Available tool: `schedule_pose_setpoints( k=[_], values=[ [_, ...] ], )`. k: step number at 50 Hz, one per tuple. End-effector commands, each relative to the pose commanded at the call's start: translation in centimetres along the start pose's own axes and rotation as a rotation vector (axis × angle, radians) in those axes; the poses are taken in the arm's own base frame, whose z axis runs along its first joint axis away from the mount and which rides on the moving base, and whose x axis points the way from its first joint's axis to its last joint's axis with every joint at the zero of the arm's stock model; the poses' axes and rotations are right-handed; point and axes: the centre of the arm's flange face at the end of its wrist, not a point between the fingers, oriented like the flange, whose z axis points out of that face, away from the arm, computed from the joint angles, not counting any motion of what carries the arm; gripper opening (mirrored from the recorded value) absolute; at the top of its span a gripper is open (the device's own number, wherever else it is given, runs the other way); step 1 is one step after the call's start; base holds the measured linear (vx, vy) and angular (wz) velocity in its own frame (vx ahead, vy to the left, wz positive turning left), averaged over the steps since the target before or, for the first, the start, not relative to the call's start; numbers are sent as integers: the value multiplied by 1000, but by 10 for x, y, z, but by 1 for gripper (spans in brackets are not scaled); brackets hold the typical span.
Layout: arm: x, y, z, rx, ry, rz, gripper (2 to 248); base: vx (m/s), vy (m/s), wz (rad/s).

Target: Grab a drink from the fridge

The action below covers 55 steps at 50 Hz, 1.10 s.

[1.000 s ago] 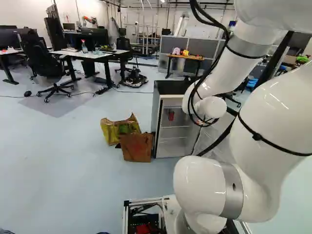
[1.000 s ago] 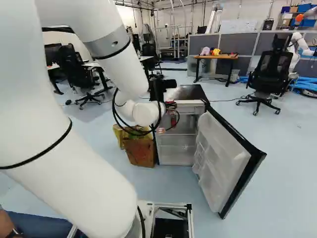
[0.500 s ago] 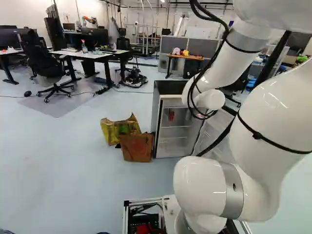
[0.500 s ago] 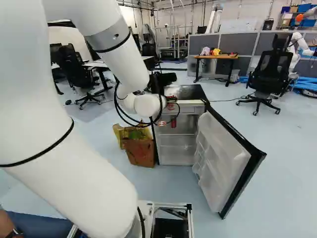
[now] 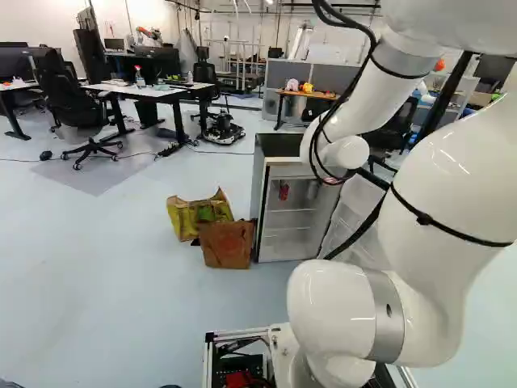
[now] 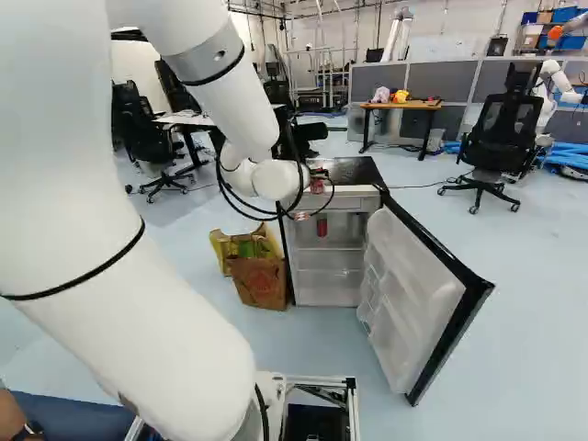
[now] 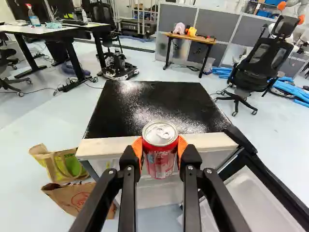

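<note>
Ahead of the base, a small fridge (image 6: 327, 257) stands with its door (image 6: 418, 299) open (two bags (image 6: 259, 281) sit beside it). Near its top front edge, the black gripper (image 6: 317, 182) pinches an upright red drink can (image 7: 161, 157) between orange pads (image 7: 137, 148); another red item (image 5: 283, 191) is inside.

The pale floor (image 5: 121, 259) carries the fridge (image 7: 145, 106); left of the fridge stand a yellow bag (image 5: 184, 217) and brown bag (image 5: 226, 244), right of and beyond it a black chair (image 6: 501, 133). Inside the fridge, an upper shelf (image 5: 299, 211) bears a red can (image 6: 322, 227).
</note>
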Motion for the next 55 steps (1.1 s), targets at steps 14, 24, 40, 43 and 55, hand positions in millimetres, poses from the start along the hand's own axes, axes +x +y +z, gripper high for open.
schedule_pose_setpoints(
  k=[14,24,40,43,55],
  values=[
    [19,-3,12,11,9,-10,92,0,0,0],
    [28,-7,25,21,3,-16,92,0,0,0],
    [35,-14,49,39,-21,-25,92,0,0,0],
    [37,-15,53,43,-25,-26,92,0,0,0],
    [43,-21,72,57,-26,-33,92,0,0,0]
  ],
)
